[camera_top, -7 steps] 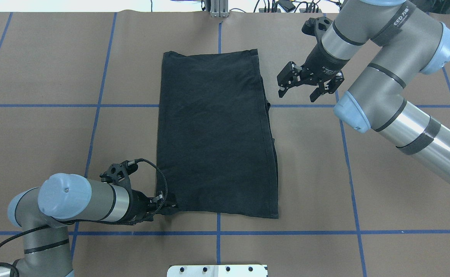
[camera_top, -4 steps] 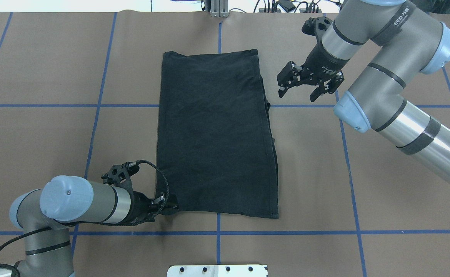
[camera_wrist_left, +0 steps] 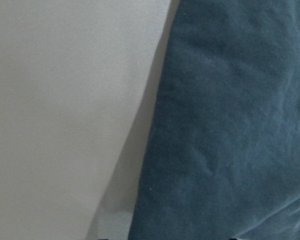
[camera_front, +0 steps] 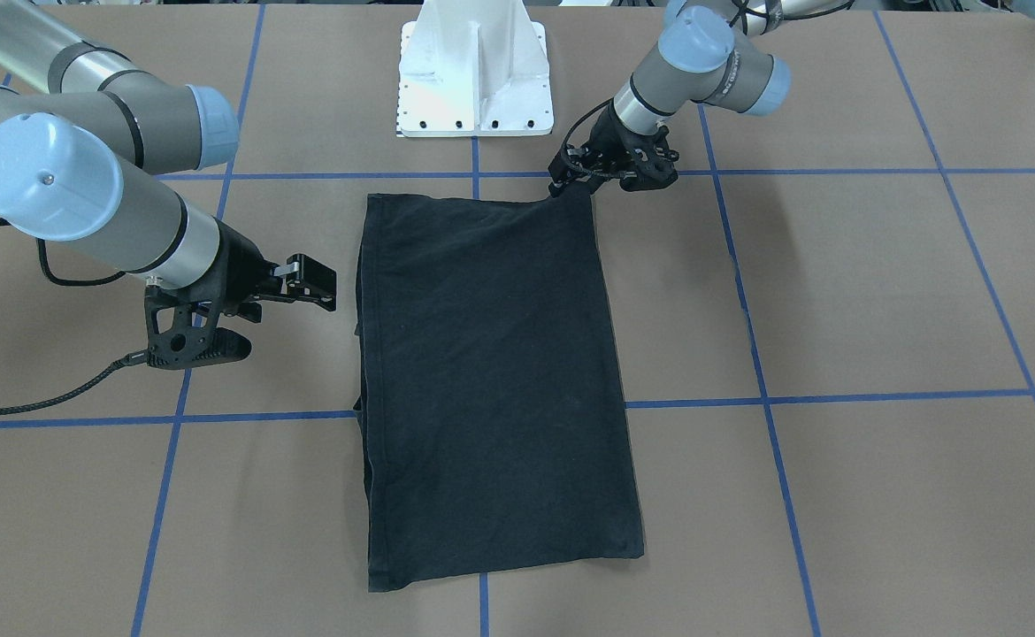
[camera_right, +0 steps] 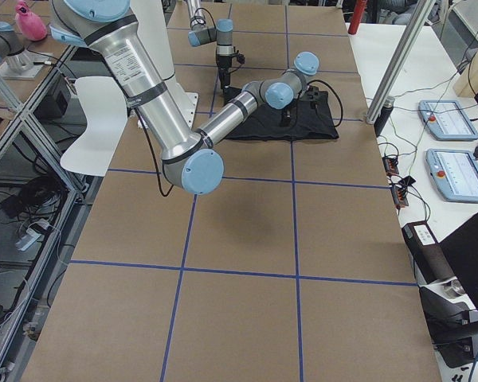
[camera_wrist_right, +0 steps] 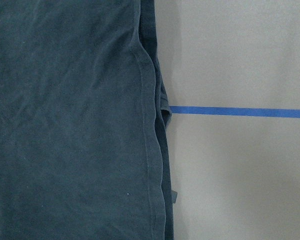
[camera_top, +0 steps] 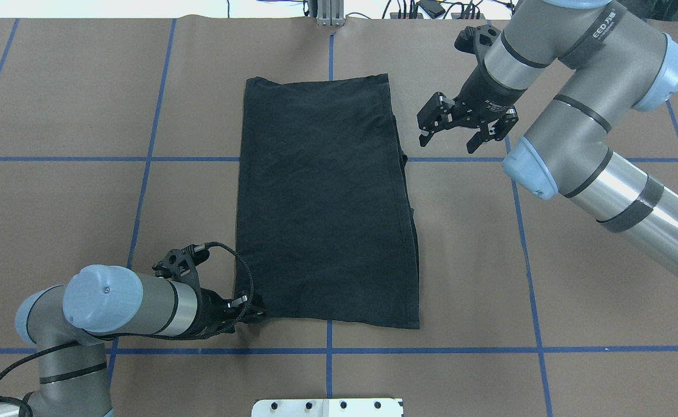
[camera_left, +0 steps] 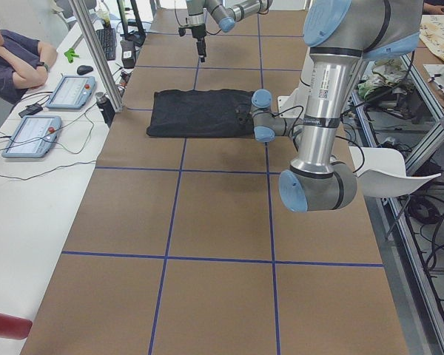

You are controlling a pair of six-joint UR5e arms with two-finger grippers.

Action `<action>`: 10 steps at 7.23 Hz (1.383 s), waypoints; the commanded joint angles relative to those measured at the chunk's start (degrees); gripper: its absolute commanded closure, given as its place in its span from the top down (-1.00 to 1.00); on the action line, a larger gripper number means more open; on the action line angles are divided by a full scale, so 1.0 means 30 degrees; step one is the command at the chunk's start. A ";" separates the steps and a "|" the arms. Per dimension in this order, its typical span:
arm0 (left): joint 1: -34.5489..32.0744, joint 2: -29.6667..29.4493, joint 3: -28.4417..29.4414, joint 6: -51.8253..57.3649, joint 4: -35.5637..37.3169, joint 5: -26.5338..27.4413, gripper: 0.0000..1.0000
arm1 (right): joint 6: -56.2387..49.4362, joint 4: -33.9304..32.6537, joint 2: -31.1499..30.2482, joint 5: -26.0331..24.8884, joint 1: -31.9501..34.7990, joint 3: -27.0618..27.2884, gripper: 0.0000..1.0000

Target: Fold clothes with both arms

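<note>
On the brown worktop, our left tool is closing on the T-shirt corner; right tool hangs spread wide. We should pinch level before lifting.

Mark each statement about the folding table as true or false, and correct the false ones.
1. The T-shirt lies folded into a long rectangle on the table. True.
2. The right gripper is clamped on the T-shirt. False: it is open and hangs beside the T-shirt's edge, apart from it.
3. The left gripper is at a T-shirt corner on the robot's side of the table. True.
4. A coloured chest graphic faces up. False: only plain black cloth shows.
5. The table is marked with red tape. False: the tape lines are blue.
</note>
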 commanded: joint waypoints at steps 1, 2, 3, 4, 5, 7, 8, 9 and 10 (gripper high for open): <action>0.0000 -0.0008 -0.0019 0.0020 0.0108 0.0000 0.03 | -0.0023 0.0000 -0.0024 0.0000 0.0029 -0.0049 0.99; 0.0000 -0.0008 -0.0049 0.0020 0.0225 0.0000 -0.42 | -0.0052 0.0000 -0.0024 0.0000 0.0029 -0.0049 0.99; -0.0029 -0.0008 -0.0107 0.0020 0.0342 0.0029 -0.87 | -0.0110 0.0029 -0.0256 0.0000 0.0029 0.0038 0.99; -0.0145 -0.0008 -0.0281 0.0020 0.0343 0.0001 -1.00 | -0.0140 0.0058 -0.0375 0.0000 0.0029 0.0096 0.99; -0.0233 -0.0008 -0.0428 0.0049 0.0343 -0.0029 -1.00 | -0.0024 0.0203 -0.0492 0.0000 0.0029 0.0213 0.99; -0.0381 -0.0007 -0.1858 0.0020 0.1244 -0.0146 -1.00 | 0.0442 0.0702 -0.1660 0.0000 -0.0785 0.1322 0.99; -0.0381 -0.0008 -0.2155 0.0020 0.1686 -0.0146 -1.00 | 0.2447 0.0732 -0.1839 -0.0116 -0.1806 0.1937 0.99; -0.0439 -0.0066 -0.2274 0.0020 0.1720 -0.0146 -1.00 | 0.4875 0.0732 -0.1899 -0.0901 -0.3035 0.2726 0.99; -0.0439 -0.0037 -0.2246 0.0020 0.1720 -0.0117 -1.00 | 0.6958 0.0703 -0.1870 -0.3026 -0.4439 0.3517 0.99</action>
